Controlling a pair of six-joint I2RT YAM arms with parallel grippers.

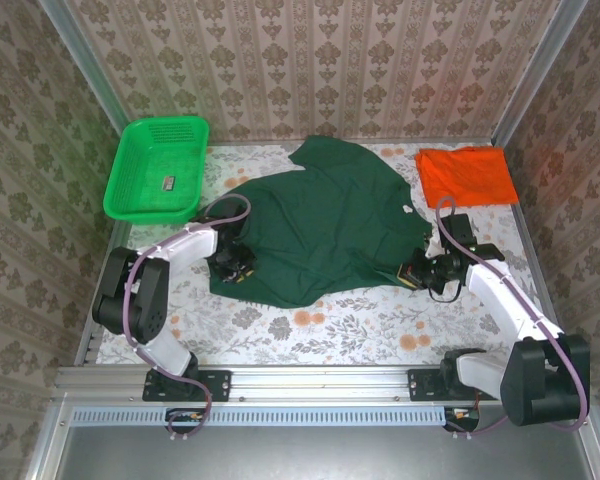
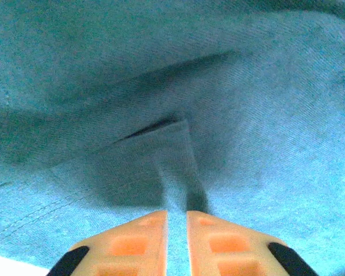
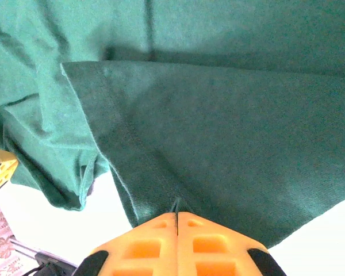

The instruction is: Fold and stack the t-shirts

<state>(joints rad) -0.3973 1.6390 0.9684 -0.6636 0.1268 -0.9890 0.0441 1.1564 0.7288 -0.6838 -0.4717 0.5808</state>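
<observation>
I see the left gripper (image 2: pixel 176 214) closing on a fold of the dark forest-green cotton t-shirt (image 1: pixel 325 225), the right gripper (image 3: pixel 176 215) clamping its hem.

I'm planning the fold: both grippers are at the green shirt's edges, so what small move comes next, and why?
Probably lift both together a little. The left gripper is closing on a pleat of the dark green t-shirt, the right gripper is shut on its hemmed edge, and the shirt lies spread out, so a short lift would start the fold.
</observation>
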